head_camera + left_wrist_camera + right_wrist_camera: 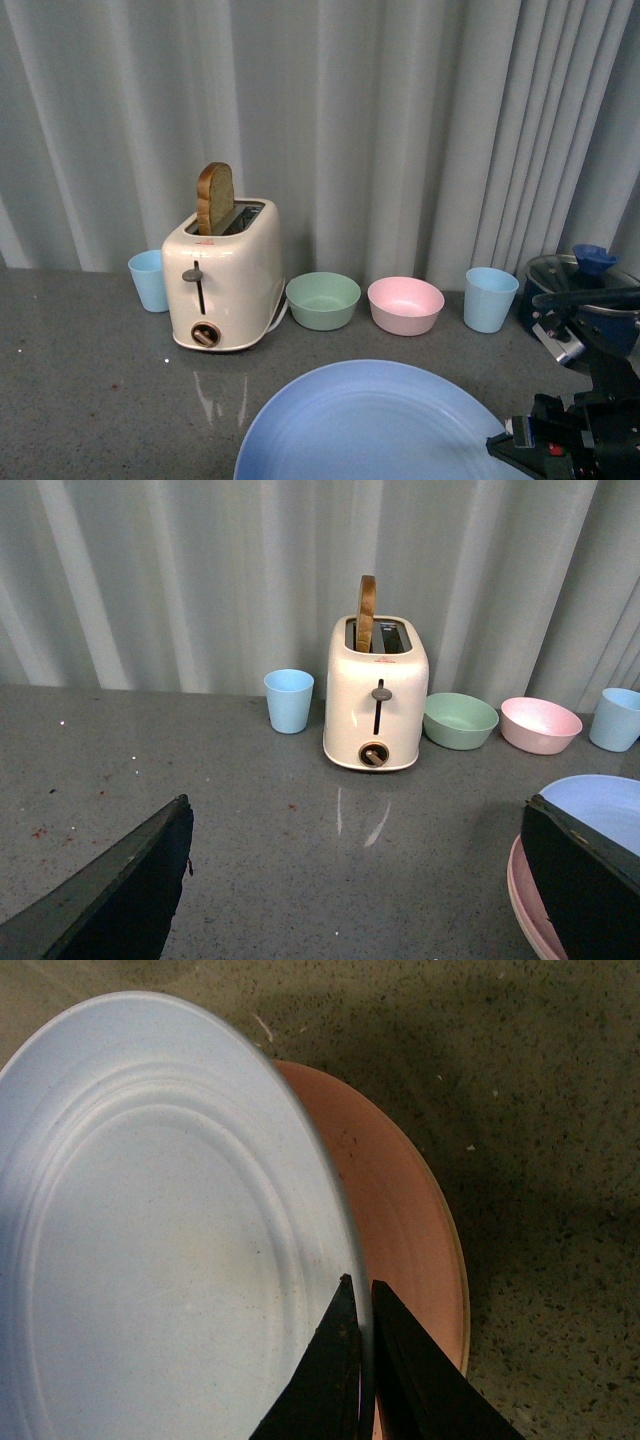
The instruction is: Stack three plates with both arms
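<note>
**Q:** Right gripper, what is it doing?

**A:** Its 2 black fingers are pinched on the rim of the blue plate, 1 finger over the rim and 1 under. Seen from the right wrist, the blue plate lies over the pink plate, whose edge shows as a crescent beyond the blue rim. So the 2 are overlapped but offset, not centred.

**Q:** Is the blue plate resting or lifted?

**A:** I cannot tell. From the front it fills the near part of the grey counter, with the right arm at its near-right edge.

**Q:** And the left gripper?

**A:** Its 2 dark fingers stand wide apart at the sides of the left wrist view, with nothing between them but bare counter. It is released.

**Q:** How far along is the job?

**A:** I judge it partly done: 2 plates are 1 on the other, or very nearly. A 3rd plate shows in none of the views, so I cannot say whether it lies beneath or is yet to be fetched. Squaring up the blue plate and letting go appears to remain.

**Q:** What else stands there?

**A:** At the back, against the curtain: toaster with a slice of bread, green bowl, pink bowl, 2 blue cups.
</note>
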You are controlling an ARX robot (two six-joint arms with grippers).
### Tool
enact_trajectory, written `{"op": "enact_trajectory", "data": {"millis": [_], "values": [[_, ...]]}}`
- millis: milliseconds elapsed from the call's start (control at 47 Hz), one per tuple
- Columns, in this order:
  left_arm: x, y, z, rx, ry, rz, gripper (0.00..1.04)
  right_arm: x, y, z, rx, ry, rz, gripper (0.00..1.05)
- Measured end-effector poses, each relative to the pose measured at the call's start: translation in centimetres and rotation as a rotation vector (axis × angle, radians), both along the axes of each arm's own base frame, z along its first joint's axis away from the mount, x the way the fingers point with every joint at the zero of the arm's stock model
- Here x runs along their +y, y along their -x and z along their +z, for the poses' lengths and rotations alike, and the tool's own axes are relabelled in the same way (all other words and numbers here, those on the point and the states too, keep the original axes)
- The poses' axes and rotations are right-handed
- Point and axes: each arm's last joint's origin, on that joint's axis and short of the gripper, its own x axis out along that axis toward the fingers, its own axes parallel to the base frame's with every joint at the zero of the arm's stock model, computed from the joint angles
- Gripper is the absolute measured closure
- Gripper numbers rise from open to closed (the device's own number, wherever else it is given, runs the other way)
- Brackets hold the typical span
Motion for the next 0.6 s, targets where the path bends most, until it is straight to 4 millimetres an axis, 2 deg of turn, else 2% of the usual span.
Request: {"op": "enact_trajectory", "data": {"millis": [596], "values": [[0.0, 0.0, 0.0, 0.0, 0.0, 0.0, 0.07, -0.6, 0.4, -2.1, 0.057, 0.024, -0.034, 1.01]]}}
